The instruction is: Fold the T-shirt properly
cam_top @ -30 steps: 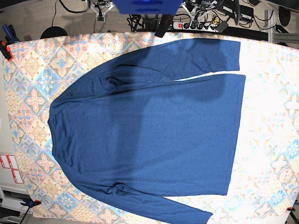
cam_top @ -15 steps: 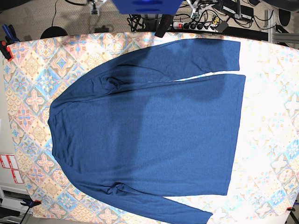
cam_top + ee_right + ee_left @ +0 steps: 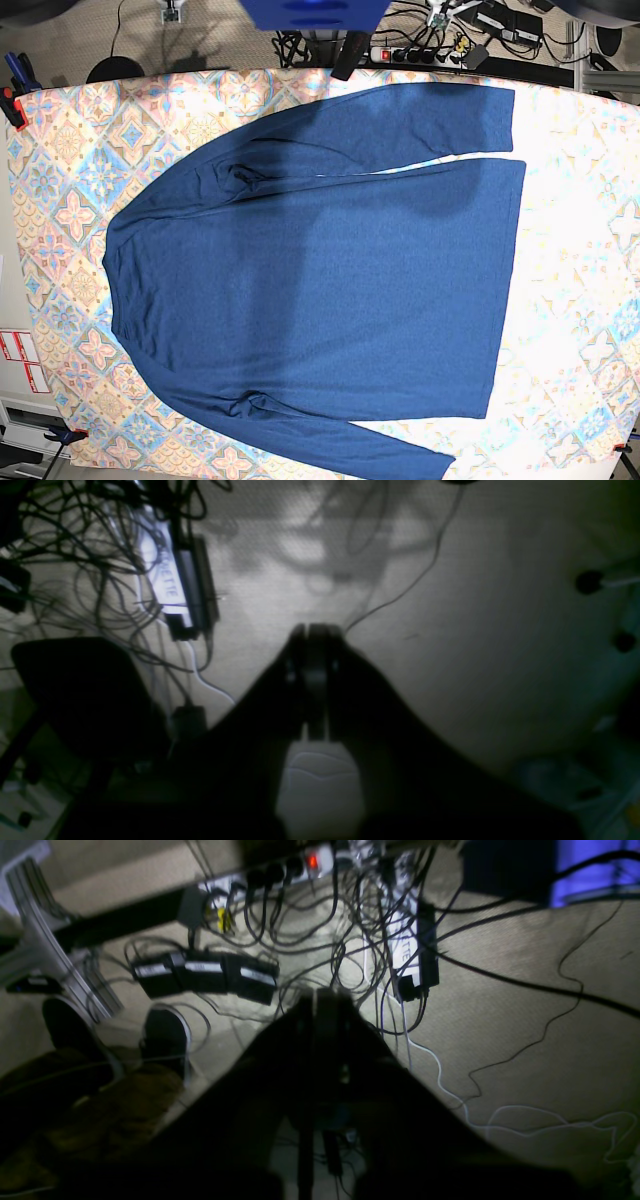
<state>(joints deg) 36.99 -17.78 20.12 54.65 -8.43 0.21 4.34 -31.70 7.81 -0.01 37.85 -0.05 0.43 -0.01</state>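
The left gripper [image 3: 325, 995] and right gripper [image 3: 315, 630] are both closed on nothing, hanging over floor cables [image 3: 350, 940]. The T-shirt [image 3: 330, 290] lies flat across the patterned table [image 3: 60, 170], collar at nine o'clock, hem at three.

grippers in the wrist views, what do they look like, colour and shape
Both look black and in shadow. The left gripper is a broad wedge narrowing to a blunt tip. The right gripper has the same tapering shape, with a gap at its base showing the pale floor. No markings are readable.
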